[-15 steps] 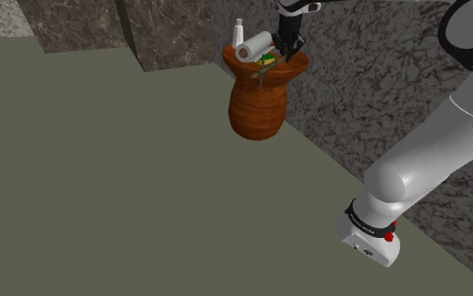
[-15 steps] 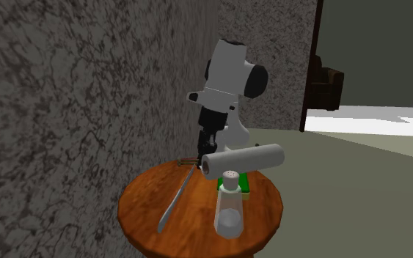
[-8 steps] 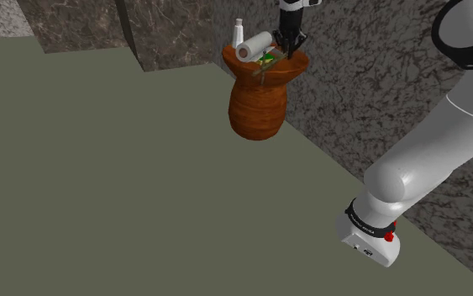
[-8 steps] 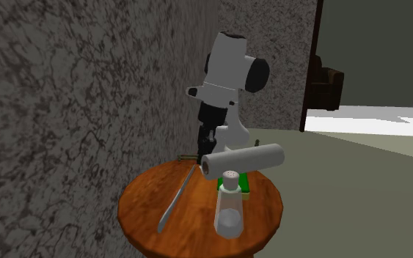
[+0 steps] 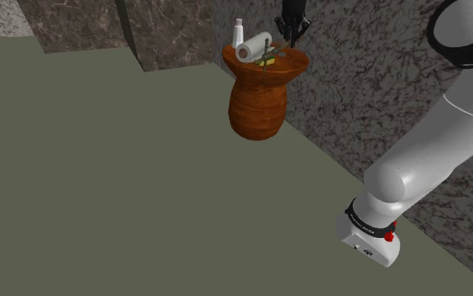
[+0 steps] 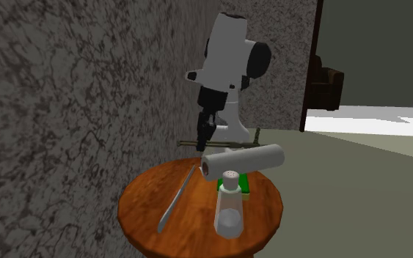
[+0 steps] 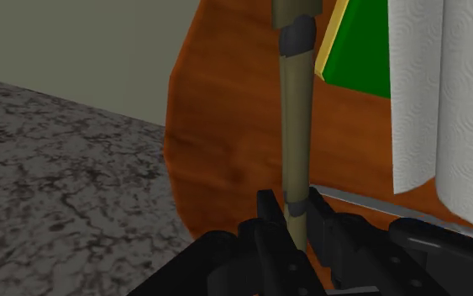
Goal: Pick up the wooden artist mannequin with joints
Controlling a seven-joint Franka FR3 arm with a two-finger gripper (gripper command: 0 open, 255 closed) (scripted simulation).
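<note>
The black hand is clamped on the mannequin. Its two fingers pinch a thin tan limb with a dark joint further along it. The mannequin hangs over the round wooden worktop, at the edge next to the mottled stone wall. In the second exterior view it is held roughly level and clear of the wood. In the shoulder view the hand is above the worktop, which stands on a bulging, vase-shaped base. A white paper roll lies across the middle, over a flat green and yellow block. A white shaker bottle stands near the opposite edge, and a long grey blade lies beside it.
</note>
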